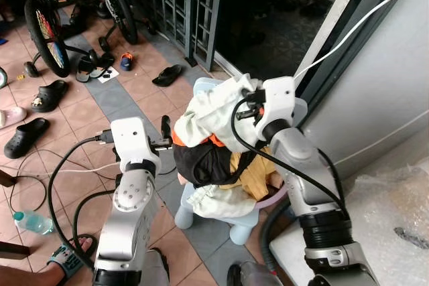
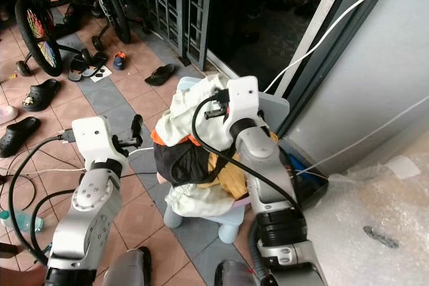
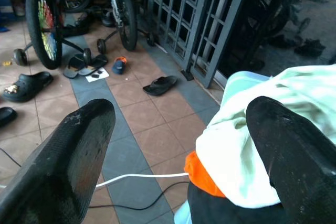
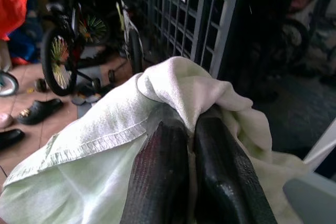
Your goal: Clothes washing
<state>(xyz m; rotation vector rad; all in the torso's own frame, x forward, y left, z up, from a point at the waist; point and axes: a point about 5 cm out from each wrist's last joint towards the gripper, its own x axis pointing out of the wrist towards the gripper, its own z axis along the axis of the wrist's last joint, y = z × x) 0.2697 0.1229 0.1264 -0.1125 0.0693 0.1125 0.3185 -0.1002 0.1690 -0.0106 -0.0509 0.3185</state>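
While the right gripper point(image 4: 186, 145) has its two black fingers point(image 4: 157, 177) pressed together on a fold of the pale green cloth point(image 4: 105, 145), pinching it at the top of the heap, the left gripper point(image 3: 178, 150) stands with its fingers point(image 3: 63, 161) spread wide, one over the tiled floor and the other just short of the same cloth, holding nothing. The cloth crowns a pile of laundry point(image 1: 214, 152): beneath it sit an orange piece point(image 1: 179, 140), a black garment point(image 1: 201, 165), something mustard yellow point(image 1: 251, 175) and a whitish bundle point(image 1: 214, 202) hanging low at the front. The pile rests on a small pale blue plastic chair point(image 1: 201, 216) standing on the tiles just outside a dark doorway. A white cable point(image 3: 142, 178) and black cables trail over the floor point(image 1: 144, 102) beside the left arm. Farther off, sandals point(image 1: 167, 75) and black clogs point(image 1: 48, 95) lie scattered near a child's bicycle point(image 1: 47, 28) with training wheels, in front of a metal grille gate point(image 1: 181, 5). A plastic bottle point(image 1: 32, 222) lies on the tiles.
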